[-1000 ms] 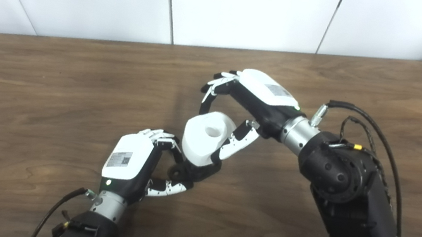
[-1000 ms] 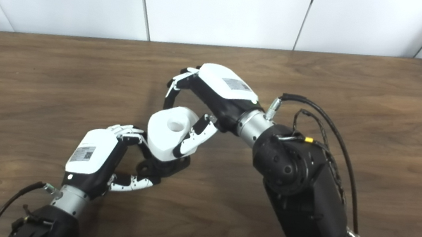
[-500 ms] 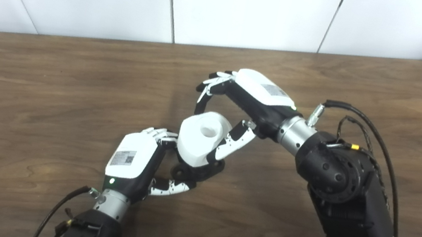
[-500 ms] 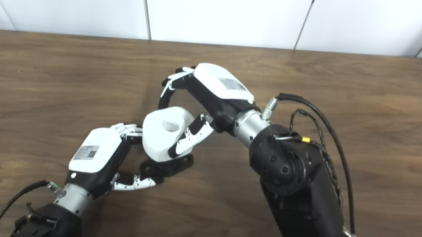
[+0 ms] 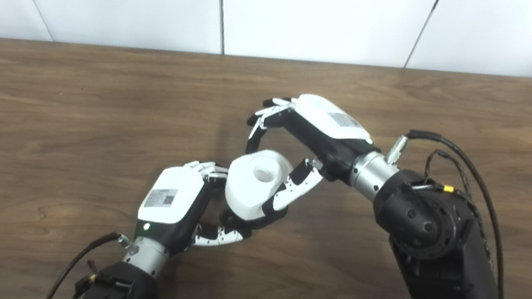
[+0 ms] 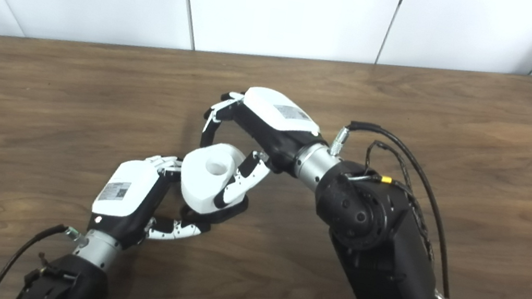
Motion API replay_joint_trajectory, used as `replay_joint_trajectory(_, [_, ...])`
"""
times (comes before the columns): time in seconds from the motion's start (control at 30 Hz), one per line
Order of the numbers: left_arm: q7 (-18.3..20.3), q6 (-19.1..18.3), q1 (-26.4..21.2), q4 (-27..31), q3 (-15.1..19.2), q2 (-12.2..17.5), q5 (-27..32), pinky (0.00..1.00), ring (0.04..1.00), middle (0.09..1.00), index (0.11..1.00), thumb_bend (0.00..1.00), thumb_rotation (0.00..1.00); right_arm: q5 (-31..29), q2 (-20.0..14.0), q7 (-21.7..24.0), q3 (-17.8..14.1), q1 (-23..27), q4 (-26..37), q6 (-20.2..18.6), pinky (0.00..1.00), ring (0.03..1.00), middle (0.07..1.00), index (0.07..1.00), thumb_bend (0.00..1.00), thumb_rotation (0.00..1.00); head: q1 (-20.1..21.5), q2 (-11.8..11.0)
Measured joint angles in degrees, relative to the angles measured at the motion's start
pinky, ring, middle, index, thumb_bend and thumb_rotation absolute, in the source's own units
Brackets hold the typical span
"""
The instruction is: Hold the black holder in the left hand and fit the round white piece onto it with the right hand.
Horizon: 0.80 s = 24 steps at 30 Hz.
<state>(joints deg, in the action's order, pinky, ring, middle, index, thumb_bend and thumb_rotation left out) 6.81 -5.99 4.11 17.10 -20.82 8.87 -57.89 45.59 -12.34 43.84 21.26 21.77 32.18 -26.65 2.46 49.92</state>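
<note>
- The black holder (image 5: 255, 220) is gripped low over the wooden table (image 5: 41, 100) by the left hand (image 5: 173, 207), whose arm comes in from the bottom left.
- The left hand's fingers (image 5: 202, 167) are curled over the far side of the holder, and its thumb (image 5: 221, 235) is pressed in from the near side, so the holder is pinched between them.
- Only a small part of the holder is seen: a dark edge showing beneath and to the right of the white piece; the rest is hidden by that piece and by both hands.
- The round white piece (image 5: 255, 186), a thick white cylinder with a round hollow in its upper face, is held by the right hand (image 5: 319, 131), which reaches in from the right.
- The right hand's thumb (image 5: 294, 190) is laid along the near right side of the white piece, while its fingers (image 5: 263, 117) are arched over the far side; whether those fingertips touch the piece cannot be told.
- The white piece is tilted, its hollow face turned up and toward the right hand, and it is set directly on top of the holder, touching it or nearly so.
- Whether the piece is fully seated on the holder cannot be told.
- The white piece is just beside the left hand's curled fingers, between the two hands.
- A white panelled wall (image 5: 318, 9) is seen behind the table.
</note>
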Motion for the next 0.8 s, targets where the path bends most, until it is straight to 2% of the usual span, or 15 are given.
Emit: replay_joint_trajectory(0.8, [0.0, 0.0, -0.1, 0.2, -0.1, -0.3, -0.7, 0.87, 0.84, 0.759, 0.486, 0.52, 0.06, -0.8, -0.5, -2.3, 0.8, -1.1, -0.1, 1.5, 0.98, 0.935, 0.82, 0.483, 0.52, 0.14, 0.0, 0.4])
